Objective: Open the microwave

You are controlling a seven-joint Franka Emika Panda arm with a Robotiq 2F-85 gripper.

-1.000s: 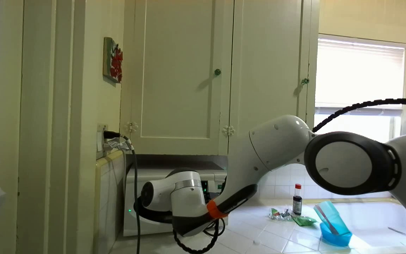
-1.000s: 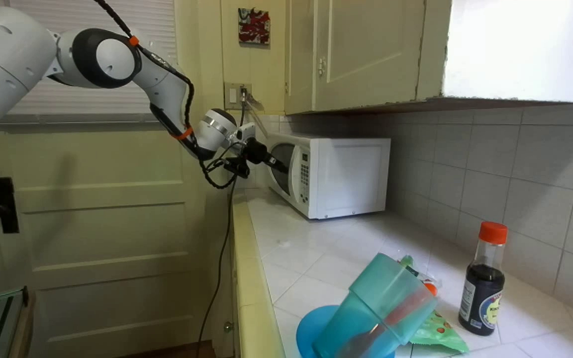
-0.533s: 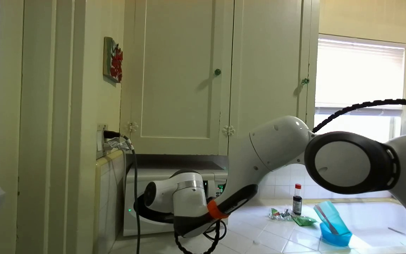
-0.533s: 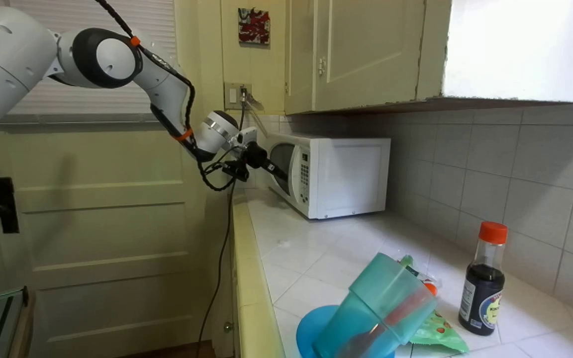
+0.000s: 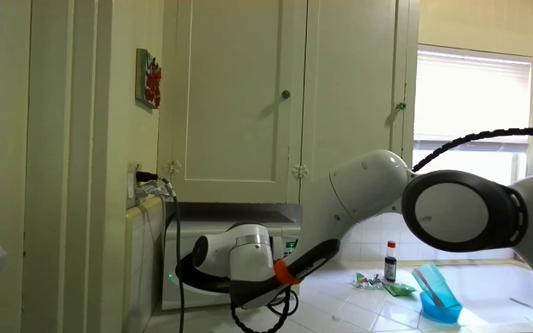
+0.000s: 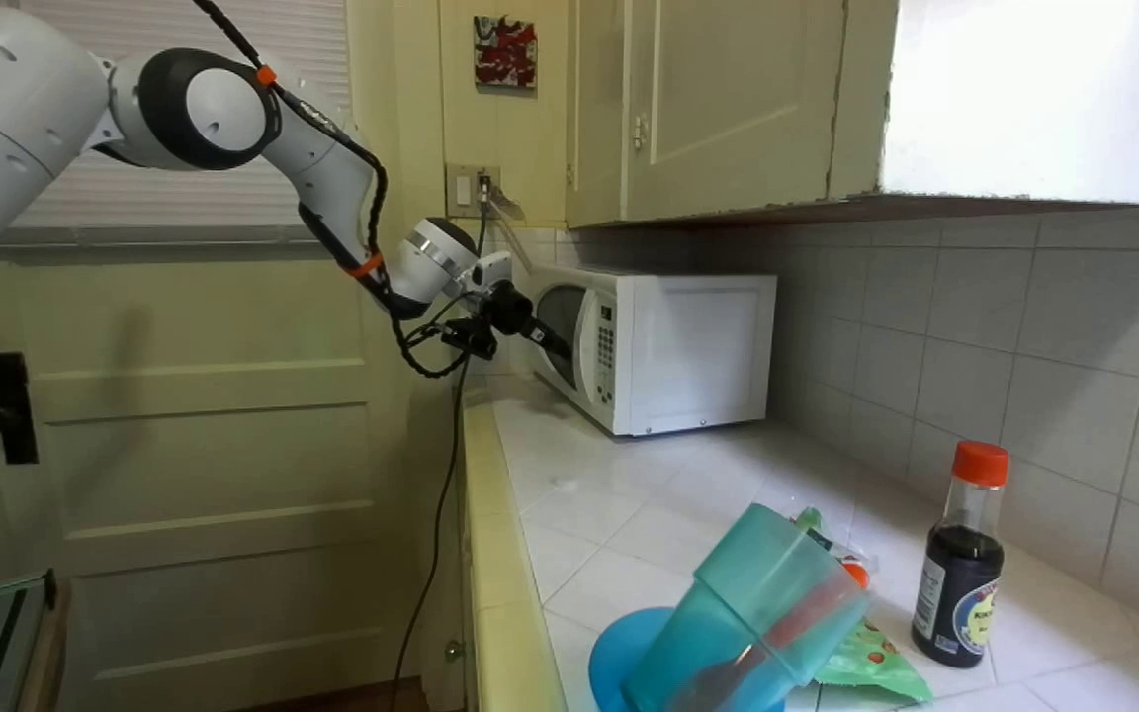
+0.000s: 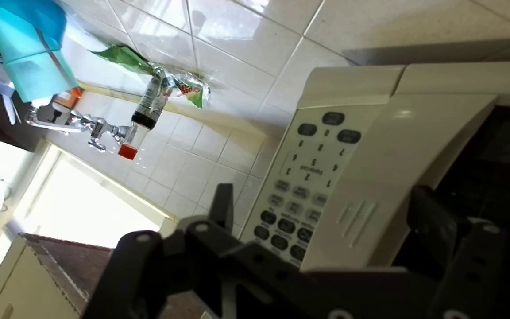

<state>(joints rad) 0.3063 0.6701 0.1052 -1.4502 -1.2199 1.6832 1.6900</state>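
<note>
Gripper [image 7: 323, 206] leaves room between spread fingers [image 7: 224, 206] (one near the handle edge [image 7: 432, 166]) at the microwave [image 6: 698, 351].

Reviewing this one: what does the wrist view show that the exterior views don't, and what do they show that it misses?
Only the wrist view: the chrome metal faucet, the pale rectangular keypad close enough to read its digits, and the black gripper visibly open.

Only the exterior views: the red-patterned wall picture, in both, and the black angular door handle, in an exterior view.

Shared by all: the white boxy microwave, the clear red-capped bottle of dark liquid, the translucent teal cup and the green plastic packet.
</note>
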